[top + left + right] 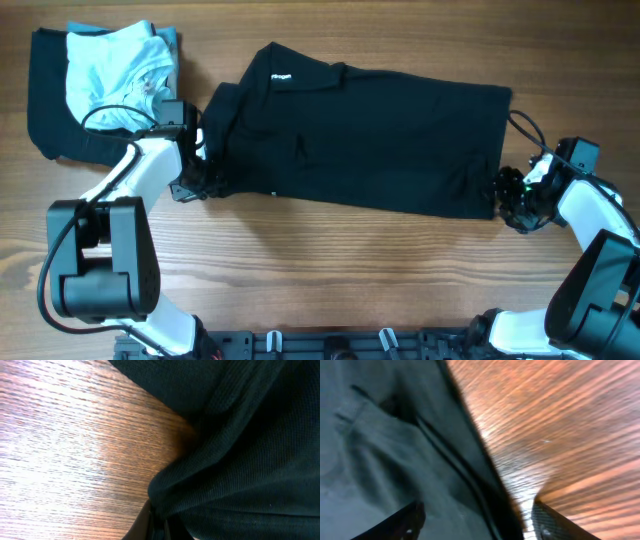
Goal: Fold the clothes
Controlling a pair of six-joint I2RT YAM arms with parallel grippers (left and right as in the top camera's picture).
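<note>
Left side pinched, right side not gripped: risk of a lopsided fold.
Black polo shirt [380, 130] lies spread across the middle of the table [330, 270], neck label [281, 77] toward the far left, hem toward the right edge. Left gripper [197, 182] is clamped on bunched cloth at the shirt's near-left corner. Right gripper [508, 192] has its jaws wide, straddling the hem at the near-right corner, nothing pinched. If the right closes shallow or on one layer only, the hem could slip and the fold would skew. The left's bunched hold may drag wrinkles. The pale blue and white garment [115, 70] at the far-left corner sits near the left arm and could get snagged.
</note>
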